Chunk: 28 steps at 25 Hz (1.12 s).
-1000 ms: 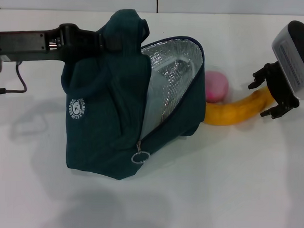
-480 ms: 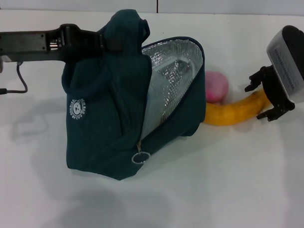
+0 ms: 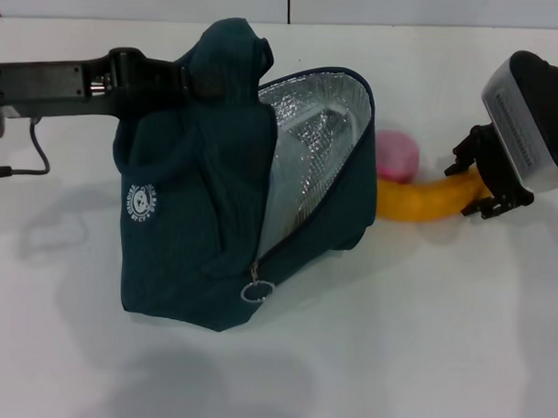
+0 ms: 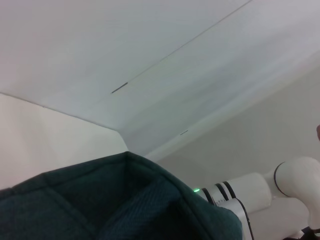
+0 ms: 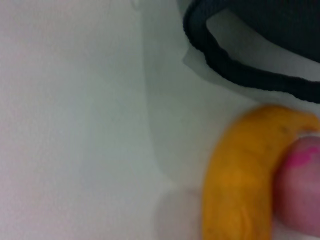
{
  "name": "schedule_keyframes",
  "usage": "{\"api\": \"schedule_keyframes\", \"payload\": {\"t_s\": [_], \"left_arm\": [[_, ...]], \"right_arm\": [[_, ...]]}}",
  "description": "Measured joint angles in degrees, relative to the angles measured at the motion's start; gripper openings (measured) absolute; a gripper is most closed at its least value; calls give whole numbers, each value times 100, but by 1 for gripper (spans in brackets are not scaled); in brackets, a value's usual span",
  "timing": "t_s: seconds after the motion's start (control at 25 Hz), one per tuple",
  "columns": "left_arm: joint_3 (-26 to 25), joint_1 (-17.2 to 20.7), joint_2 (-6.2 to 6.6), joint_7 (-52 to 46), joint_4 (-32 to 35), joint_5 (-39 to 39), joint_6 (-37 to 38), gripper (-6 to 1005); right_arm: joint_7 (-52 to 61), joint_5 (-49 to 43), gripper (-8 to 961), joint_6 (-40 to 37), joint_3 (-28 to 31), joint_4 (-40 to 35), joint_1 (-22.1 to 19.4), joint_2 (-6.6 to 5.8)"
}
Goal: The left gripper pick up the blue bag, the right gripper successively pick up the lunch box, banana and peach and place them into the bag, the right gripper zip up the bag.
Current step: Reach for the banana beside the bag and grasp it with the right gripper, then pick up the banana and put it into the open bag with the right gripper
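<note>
The blue bag (image 3: 196, 224) stands open on the white table, its foil lining facing right. My left gripper (image 3: 187, 77) is shut on the bag's top handle and holds it up; the bag's fabric covers the bottom left of the left wrist view (image 4: 100, 210). The clear lunch box (image 3: 323, 128) lies inside the lining. The banana (image 3: 417, 200) lies right of the bag with the pink peach (image 3: 398, 158) just behind it. My right gripper (image 3: 465, 188) is open, its jaws on either side of the banana's right end. The right wrist view shows the banana (image 5: 240, 180), the peach (image 5: 302, 185) and the bag's edge (image 5: 260, 30).
The zipper's metal ring pull (image 3: 255, 291) hangs at the bag's lower front. A black cable (image 3: 29, 154) runs along the table at the far left. The white table (image 3: 421, 342) spreads in front and to the right of the bag.
My right gripper has moved left and a little down, so its jaws now sit around the banana's right end. The bag and left gripper have held still.
</note>
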Motion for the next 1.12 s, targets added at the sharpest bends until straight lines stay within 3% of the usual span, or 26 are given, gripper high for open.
{"api": "schedule_keyframes", "payload": {"t_s": [0.16, 0.4, 0.68, 1.12], "left_arm": [[-3, 3, 0, 0, -24, 0, 0, 35], [-18, 48, 21, 0, -24, -20, 1, 35], [-26, 74, 42, 0, -24, -31, 0, 35], [-34, 91, 129, 72, -25, -39, 2, 35]], "right_arm": [[39, -30, 508, -15, 2, -33, 0, 11], [88, -31, 491, -296, 17, -309, -57, 22], [366, 99, 490, -1338, 114, -1279, -330, 19], [872, 410, 488, -2585, 1231, -2105, -447, 1]]}}
